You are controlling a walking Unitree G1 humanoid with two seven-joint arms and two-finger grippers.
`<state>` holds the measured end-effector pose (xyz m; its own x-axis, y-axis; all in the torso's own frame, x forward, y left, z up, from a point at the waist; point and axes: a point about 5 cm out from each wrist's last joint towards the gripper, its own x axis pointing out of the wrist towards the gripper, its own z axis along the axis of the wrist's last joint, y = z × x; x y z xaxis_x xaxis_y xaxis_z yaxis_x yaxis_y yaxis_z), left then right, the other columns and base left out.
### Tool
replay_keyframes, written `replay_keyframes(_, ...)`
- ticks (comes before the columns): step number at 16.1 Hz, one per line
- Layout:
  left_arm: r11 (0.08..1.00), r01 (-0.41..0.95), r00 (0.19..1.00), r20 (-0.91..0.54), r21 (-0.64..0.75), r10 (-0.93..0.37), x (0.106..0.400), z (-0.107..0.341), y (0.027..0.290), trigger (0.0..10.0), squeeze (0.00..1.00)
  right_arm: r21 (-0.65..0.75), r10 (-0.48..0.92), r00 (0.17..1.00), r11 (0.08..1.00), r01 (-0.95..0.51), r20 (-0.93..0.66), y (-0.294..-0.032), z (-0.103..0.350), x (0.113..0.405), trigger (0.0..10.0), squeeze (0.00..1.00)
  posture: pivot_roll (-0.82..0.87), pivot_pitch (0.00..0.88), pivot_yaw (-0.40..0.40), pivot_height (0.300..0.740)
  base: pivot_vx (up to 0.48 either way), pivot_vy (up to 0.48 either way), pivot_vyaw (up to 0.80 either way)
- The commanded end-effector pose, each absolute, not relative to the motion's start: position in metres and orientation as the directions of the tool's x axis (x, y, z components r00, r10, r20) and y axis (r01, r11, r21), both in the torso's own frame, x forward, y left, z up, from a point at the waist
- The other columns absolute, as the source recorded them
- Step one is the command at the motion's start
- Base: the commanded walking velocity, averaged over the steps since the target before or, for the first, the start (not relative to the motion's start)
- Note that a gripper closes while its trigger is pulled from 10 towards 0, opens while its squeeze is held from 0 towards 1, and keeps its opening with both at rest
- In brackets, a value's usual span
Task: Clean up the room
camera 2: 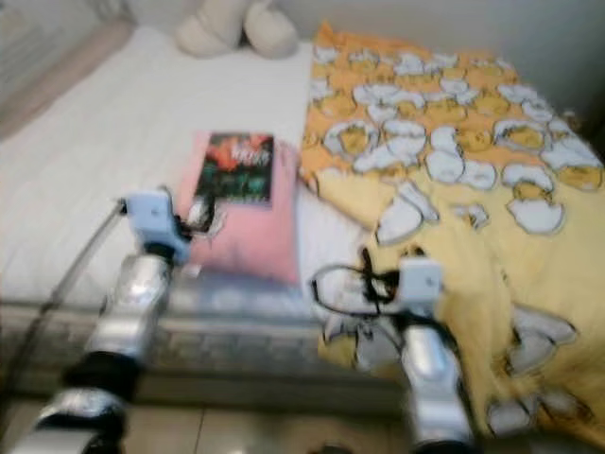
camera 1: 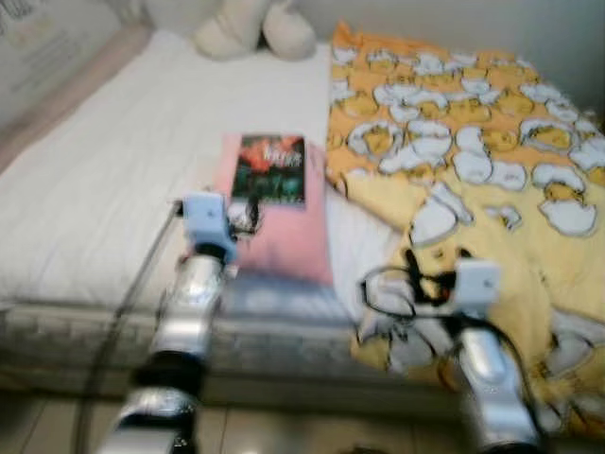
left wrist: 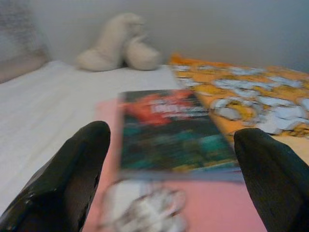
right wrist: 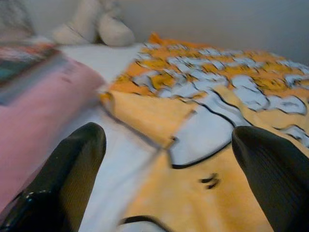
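Two released pincers approach the bed: left pincer (left wrist: 169, 159) faces the dark-covered book (left wrist: 174, 130) on the pink pillow (camera 1: 284, 236); the right pincer (right wrist: 169, 159) faces the yellow patterned blanket (right wrist: 231, 96); likely the book gets grasped next.

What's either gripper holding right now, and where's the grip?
Nothing is held. The left gripper is open, facing the dark-covered book on the pink pillow. The right gripper is open over the yellow patterned blanket.

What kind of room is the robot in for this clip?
Most likely a bedroom: a bed with a white sheet, a yellow patterned blanket, a pink pillow with a book on it, and a plush toy.
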<state>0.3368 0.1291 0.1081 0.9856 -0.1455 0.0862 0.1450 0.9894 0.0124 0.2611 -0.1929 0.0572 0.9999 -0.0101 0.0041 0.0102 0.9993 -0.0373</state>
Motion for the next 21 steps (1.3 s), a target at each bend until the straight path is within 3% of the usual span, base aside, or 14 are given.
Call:
replay_keyframes(1,0.991,0.130,0.984,0.117,0.039,-0.134,0.342,0.117,0.137,10.0,0.00,-0.037,0.004,0.999,0.999,-0.003,0.046,-0.187,0.065,0.267,10.0,0.00,0.06,0.000,0.000,0.732,0.458,0.000,0.00)
replay_keyframes(5,0.996,0.075,0.987,0.140,0.039,-0.080,0.358,0.135,0.148,10.0,0.00,-0.037,0.002,0.999,0.999,-0.001,0.051,-0.186,0.066,0.263,10.0,0.00,0.05,0.000,-0.004,0.732,0.458,0.000,0.00)
replay_keyframes(7,0.999,0.019,0.997,0.079,0.042,-0.022,0.377,0.145,0.152,10.0,0.00,-0.034,0.004,0.999,0.999,-0.003,0.042,-0.185,0.065,0.260,10.0,0.00,0.04,0.000,-0.013,0.732,0.176,0.000,0.00)
replay_keyframes(10,0.995,0.068,0.998,-0.006,-0.074,-0.069,0.395,0.157,0.142,10.0,0.00,-0.051,0.041,0.999,0.998,-0.039,0.020,-0.184,0.064,0.245,10.0,0.00,-0.01,0.000,-0.044,0.732,0.000,0.000,0.00)
replay_keyframes(16,0.989,0.128,0.990,-0.046,-0.069,-0.132,0.395,0.151,0.095,10.0,0.00,-0.100,0.056,0.997,0.993,-0.060,-0.047,-0.192,0.070,0.196,10.0,0.00,-0.15,0.030,-0.061,0.732,0.000,0.000,0.00)
replay_keyframes(19,0.993,0.092,0.993,-0.064,-0.074,-0.097,0.395,0.146,0.102,10.0,0.00,-0.095,0.041,0.996,0.994,-0.048,-0.078,-0.191,0.076,0.177,10.0,0.00,-0.18,0.079,-0.056,0.732,0.000,0.000,0.00)
replay_keyframes(21,0.999,0.049,0.996,-0.080,0.000,-0.049,0.393,0.140,0.110,10.0,0.00,-0.089,0.031,0.993,0.995,-0.041,-0.112,-0.190,0.075,0.165,10.0,0.00,-0.18,0.101,-0.056,0.732,0.000,0.000,0.00)
